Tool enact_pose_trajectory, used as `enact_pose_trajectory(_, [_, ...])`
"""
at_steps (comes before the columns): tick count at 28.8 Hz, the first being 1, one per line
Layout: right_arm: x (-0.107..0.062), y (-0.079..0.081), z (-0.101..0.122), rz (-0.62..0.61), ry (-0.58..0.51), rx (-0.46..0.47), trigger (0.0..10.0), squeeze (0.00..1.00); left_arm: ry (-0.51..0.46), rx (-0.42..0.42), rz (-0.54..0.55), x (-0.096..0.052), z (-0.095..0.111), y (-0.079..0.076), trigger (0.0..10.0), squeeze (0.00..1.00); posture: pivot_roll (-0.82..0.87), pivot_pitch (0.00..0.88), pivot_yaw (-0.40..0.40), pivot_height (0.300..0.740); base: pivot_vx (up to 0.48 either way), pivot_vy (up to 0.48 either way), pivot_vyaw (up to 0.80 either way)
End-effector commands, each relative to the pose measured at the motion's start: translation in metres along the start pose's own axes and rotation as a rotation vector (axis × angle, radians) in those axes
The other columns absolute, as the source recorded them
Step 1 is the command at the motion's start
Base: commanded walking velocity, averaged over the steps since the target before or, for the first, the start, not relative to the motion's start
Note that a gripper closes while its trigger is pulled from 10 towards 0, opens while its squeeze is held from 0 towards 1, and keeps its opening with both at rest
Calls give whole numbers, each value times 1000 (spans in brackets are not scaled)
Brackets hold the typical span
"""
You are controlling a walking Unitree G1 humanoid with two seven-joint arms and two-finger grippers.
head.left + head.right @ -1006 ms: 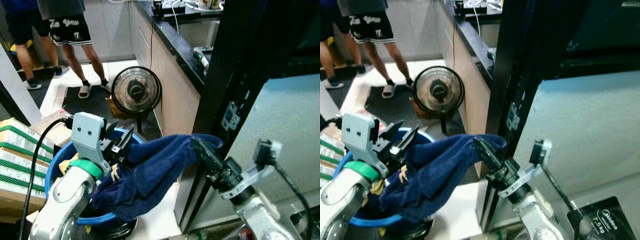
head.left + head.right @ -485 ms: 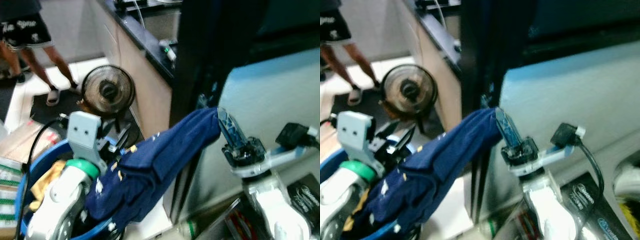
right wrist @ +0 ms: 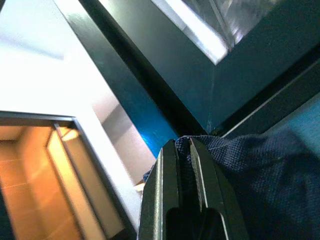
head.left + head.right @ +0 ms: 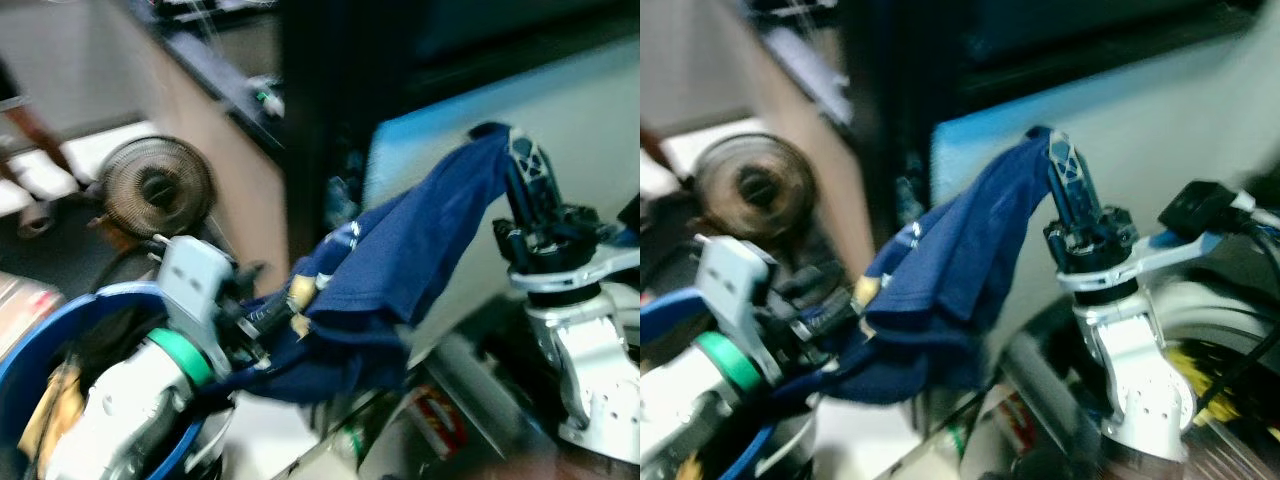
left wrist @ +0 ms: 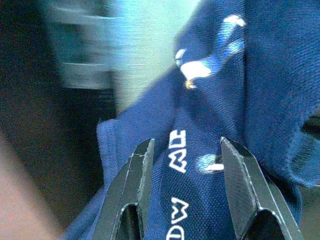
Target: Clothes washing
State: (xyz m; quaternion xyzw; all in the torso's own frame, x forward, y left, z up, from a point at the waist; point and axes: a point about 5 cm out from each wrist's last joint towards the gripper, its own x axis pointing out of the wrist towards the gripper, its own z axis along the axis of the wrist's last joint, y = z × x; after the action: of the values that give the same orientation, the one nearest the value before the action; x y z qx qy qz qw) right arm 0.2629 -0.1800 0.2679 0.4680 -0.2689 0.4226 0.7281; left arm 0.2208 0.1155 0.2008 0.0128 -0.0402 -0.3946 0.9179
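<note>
A navy blue garment (image 4: 400,260) with white lettering hangs stretched between my two arms, in front of a pale appliance panel (image 4: 600,110). My right gripper (image 4: 520,150) points upward and is shut on the garment's top edge (image 3: 240,165). My left gripper (image 4: 268,316) sits at the garment's lower end, just above the blue laundry basket (image 4: 30,345). In the left wrist view its fingers (image 5: 137,170) stand apart, with the navy cloth (image 5: 200,200) lying between and behind them. The head views are blurred.
A round floor fan (image 4: 155,185) stands on the floor to the left, beside a kitchen counter (image 4: 215,80). A tall black frame (image 4: 320,120) rises behind the garment. A person's foot (image 4: 40,185) shows at the far left. Yellowish laundry (image 4: 1200,365) shows at lower right.
The camera has swung right. My right gripper has lifted the garment's edge up and to the right, and most of the cloth has come up out of the basket.
</note>
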Motion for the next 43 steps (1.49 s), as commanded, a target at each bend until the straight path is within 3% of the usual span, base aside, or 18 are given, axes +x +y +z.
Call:
enact_pose_trajectory(1, [0, 4, -3, 15, 8, 5, 10000, 0, 40, -17, -6, -1, -6, 0, 10000, 0, 173, 2, 62, 740, 0, 0, -800])
enact_pose_trajectory(5, [1, 3, -10, 6, 28, 28, 10000, 0, 52, 37, 45, 1, -8, 8, 10000, 0, 171, 5, 65, 740, 0, 0, -800])
enact_pose_trajectory(24, [5, 5, -4, 25, -6, 39, 10000, 0, -13, 5, 38, 0, 4, 9, 10000, 0, 172, 7, 65, 740, 0, 0, -800])
enact_pose_trajectory(25, [15, 5, 1, 6, -28, -12, 10000, 0, -59, 15, 106, 1, 11, 18, 10000, 0, 171, 8, 64, 740, 0, 0, 0])
enact_pose_trajectory(26, [15, 5, 1, 6, -28, -12, 10000, 0, -59, 15, 106, 1, 11, 18, 10000, 0, 171, 8, 64, 740, 0, 0, 0])
enact_pose_trajectory(28, [44, 4, 11, -51, -52, -158, 10000, 0, -143, 38, 272, 2, 23, 40, 10000, 0, 160, 6, 64, 740, 0, 0, 0])
enact_pose_trajectory(30, [65, 9, 16, -53, -58, -252, 10000, 0, -182, 59, 369, 1, 29, 53, 10000, 0, 160, 6, 64, 740, 0, 0, 0])
enact_pose_trajectory(33, [77, 13, 18, -35, -65, -277, 10000, 0, -199, 73, 406, 0, 32, 57, 10000, 0, 158, 4, 62, 740, 0, 0, -533])
enact_pose_trajectory(35, [109, 28, 20, 24, -70, -336, 10000, 0, -254, 92, 528, -5, 42, 70, 10000, 0, 157, 0, 48, 740, 0, 0, -800])
enact_pose_trajectory(36, [109, 28, 20, 24, -70, -336, 10000, 0, -254, 92, 528, -5, 42, 70, 10000, 0, 157, 0, 48, 740, 0, 0, -800])
enact_pose_trajectory(37, [123, 31, 19, 22, -53, -384, 10000, 0, -273, 99, 573, -8, 46, 75, 10000, 0, 157, 0, 48, 740, 0, 0, -800])
enact_pose_trajectory(38, [123, 31, 19, 22, -53, -384, 10000, 0, -273, 99, 573, -8, 46, 75, 10000, 0, 157, 0, 48, 740, 0, 0, -800])
enact_pose_trajectory(43, [154, 32, 18, -19, -9, -512, 10000, 0, -289, 104, 659, -13, 52, 83, 10000, 0, 166, 0, 32, 740, 0, 0, -800])
